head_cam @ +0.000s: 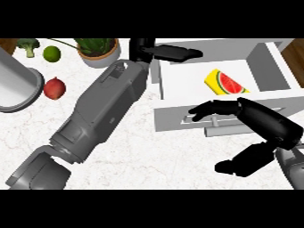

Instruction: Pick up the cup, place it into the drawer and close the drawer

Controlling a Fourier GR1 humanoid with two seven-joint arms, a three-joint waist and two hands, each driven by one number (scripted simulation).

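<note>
The white drawer (273, 71) stands pulled out at the upper right of the marble counter. Inside it lies a yellow cup (225, 83) with a red watermelon-slice print, clear of both hands. My left hand (170, 52) reaches over the drawer's far left corner with straight fingers and holds nothing. My right hand (263, 122) is at the drawer's front panel (174, 116). Its fingers (207, 108) rest, relaxed, against the panel's top edge just above the bar handle (223, 130), and its thumb (236, 164) hangs apart below.
A large grey cylinder (9, 84) lies at the left edge with a pomegranate (54, 87) beside it. A lime (51, 53), broccoli (28, 44) and a potted plant (100, 51) line the back. My left forearm (104, 111) crosses the counter's middle.
</note>
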